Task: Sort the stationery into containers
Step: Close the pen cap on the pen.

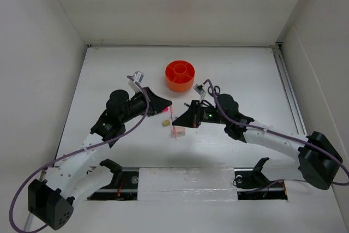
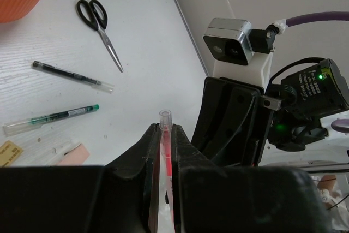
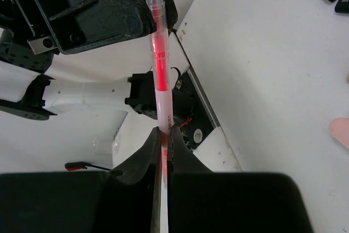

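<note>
Between left gripper (image 2: 166, 133), right gripper (image 3: 164, 135) fingers: red pen (image 3: 159, 64).

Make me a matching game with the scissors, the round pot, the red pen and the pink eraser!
Things:
1 scissors
2 round pot
3 red pen
4 eraser

Matches:
A orange
B clamped in both the left gripper and the right gripper
C black handles, lying flat on the table
D pale pink, lying on the table

Pairs: 1-C, 2-A, 3-B, 4-D
</note>
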`<state>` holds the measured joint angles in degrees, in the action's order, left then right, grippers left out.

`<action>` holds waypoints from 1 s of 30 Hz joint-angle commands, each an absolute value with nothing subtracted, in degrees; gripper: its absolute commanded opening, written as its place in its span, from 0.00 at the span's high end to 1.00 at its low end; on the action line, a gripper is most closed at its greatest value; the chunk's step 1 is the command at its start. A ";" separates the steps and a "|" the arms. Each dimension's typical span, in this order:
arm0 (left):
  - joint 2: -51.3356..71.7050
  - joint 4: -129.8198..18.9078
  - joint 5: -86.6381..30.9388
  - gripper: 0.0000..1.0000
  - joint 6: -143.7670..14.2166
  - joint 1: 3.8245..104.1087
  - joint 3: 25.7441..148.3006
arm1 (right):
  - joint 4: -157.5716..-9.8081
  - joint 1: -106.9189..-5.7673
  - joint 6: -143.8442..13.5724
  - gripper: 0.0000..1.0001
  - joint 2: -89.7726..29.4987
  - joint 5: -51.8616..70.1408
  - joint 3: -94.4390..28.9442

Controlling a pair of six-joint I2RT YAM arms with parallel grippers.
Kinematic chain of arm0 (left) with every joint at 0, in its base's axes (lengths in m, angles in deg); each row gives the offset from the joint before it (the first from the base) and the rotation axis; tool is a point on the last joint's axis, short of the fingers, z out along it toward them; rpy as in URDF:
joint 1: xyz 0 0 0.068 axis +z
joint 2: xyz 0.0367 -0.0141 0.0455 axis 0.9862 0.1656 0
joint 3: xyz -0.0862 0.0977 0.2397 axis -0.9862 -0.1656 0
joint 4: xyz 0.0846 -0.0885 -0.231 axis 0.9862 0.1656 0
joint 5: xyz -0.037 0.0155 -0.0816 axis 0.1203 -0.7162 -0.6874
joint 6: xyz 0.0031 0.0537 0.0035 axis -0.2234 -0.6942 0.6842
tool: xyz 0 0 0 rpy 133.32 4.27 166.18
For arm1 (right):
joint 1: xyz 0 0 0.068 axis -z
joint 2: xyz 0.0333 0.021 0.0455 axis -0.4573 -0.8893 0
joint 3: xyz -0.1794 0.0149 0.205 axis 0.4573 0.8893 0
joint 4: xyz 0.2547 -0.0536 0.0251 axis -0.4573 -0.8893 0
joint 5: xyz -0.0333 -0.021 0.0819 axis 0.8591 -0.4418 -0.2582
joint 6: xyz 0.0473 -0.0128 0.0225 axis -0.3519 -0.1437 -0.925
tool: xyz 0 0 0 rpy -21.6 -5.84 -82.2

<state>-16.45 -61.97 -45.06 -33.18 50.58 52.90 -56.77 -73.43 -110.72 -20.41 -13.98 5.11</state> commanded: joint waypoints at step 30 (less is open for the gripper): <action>-15.56 -66.80 -58.70 1.00 -38.39 50.50 49.83 | -56.01 -70.36 -107.47 1.00 -24.29 -17.15 -6.67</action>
<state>-15.42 -68.88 -49.59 -37.55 51.36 50.95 -60.88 -71.18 -111.16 -24.80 -20.85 -0.62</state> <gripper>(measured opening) 0.039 0.047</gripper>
